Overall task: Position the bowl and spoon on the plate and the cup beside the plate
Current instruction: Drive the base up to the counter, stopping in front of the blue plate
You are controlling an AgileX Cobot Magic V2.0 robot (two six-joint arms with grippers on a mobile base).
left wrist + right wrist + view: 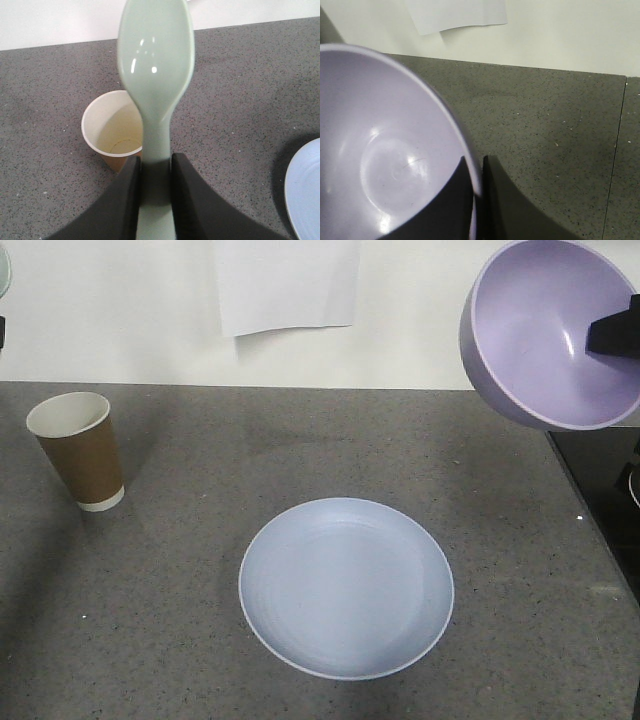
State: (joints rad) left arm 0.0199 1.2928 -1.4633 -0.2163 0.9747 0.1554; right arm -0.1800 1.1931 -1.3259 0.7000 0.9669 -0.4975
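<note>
Plate sits on the surface at 6 o'clock, cup upright out at 10. Right jaws clamp the bowl by its rim, tilted in the air at 2; I'd level it over the plate's middle before lowering. Left jaws pinch the spoon by its handle.

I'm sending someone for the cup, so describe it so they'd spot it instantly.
On the grey speckled countertop, look left of the round pale blue plate, toward the white wall. The cup stands upright there, apart from the plate: tall, tapered, brown outside, white inside.
</note>
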